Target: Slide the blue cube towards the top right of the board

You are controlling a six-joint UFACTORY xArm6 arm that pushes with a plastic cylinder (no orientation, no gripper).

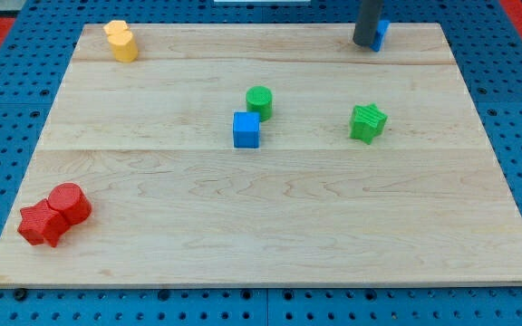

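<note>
The blue cube (246, 129) sits near the middle of the wooden board (261, 226), touching or almost touching a green cylinder (259, 101) just above and to its right. My tip (365, 43) is at the board's top right, far from the blue cube, up and to the right of it. The rod stands right against another blue block (381, 34), which is mostly hidden behind it, so its shape cannot be made out.
A green star block (368, 122) lies right of centre. Two yellow blocks (120, 40) sit together at the top left. A red cylinder (69, 203) and a red star-like block (41, 224) touch at the bottom left.
</note>
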